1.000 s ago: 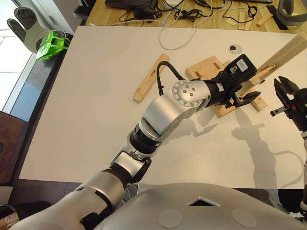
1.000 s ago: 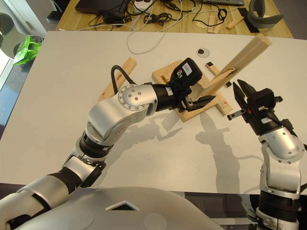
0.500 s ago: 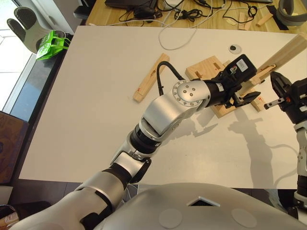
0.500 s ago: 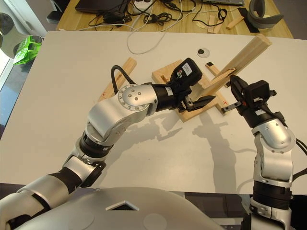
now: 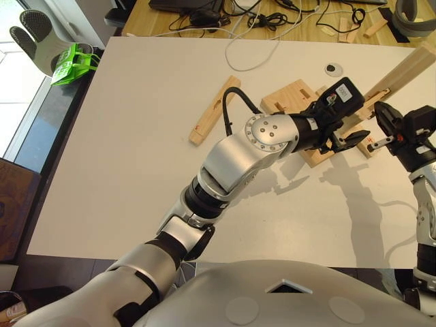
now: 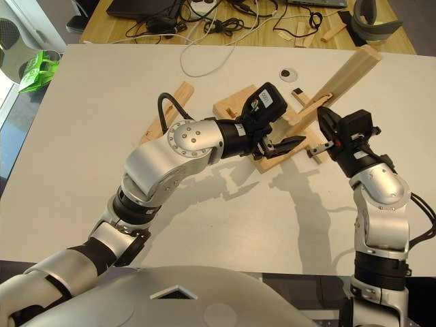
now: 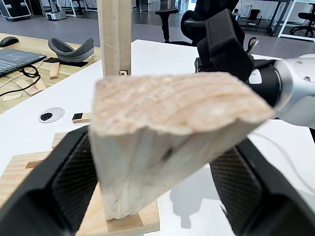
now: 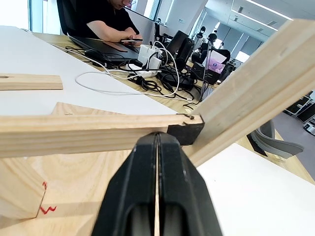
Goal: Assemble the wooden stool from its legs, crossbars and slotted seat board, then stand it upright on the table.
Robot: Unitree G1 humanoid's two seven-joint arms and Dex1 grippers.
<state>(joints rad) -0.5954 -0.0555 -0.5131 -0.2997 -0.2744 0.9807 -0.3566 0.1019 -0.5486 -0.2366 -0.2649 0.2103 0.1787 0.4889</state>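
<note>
The seat board [image 5: 289,95] lies flat a little right of the middle of the tabletop [image 5: 136,170]. The left claw [image 6: 286,145] hangs over it, closed on a gripped leg [image 7: 167,142] whose foot rests on the board. From the joint area a tilted leg [image 6: 347,75] slants up toward the right edge, and a crossbar [image 8: 74,135] meets it at a dark notch. The right claw [image 8: 157,142] has its two fingers pressed together with nothing between them, its tips just under the crossbar beside that notch. A loose leg [image 5: 214,109] lies well apart, to the left of the board.

The step in hand looks like squaring the tilted leg and crossbar with the board so the joints seat.

- The left claw should act as the anchor: a firm hold on the gripped leg, pressed down so the board cannot skate across the tabletop.
- Pinched shut, the right claw can only nudge. Pushing near the notch will likely move the joint cleanly. Pushing high on the tilted leg will likely lever the peg out.
- If the leg needs turning rather than pushing, the right claw should open and take it low, close to the crossbar.
- The tilted leg should rise slowly, with the notch watched for a closing gap.
- Whether the crossbar's other end is seated is hidden behind the left claw, so force should stay light until it shows.
</note>
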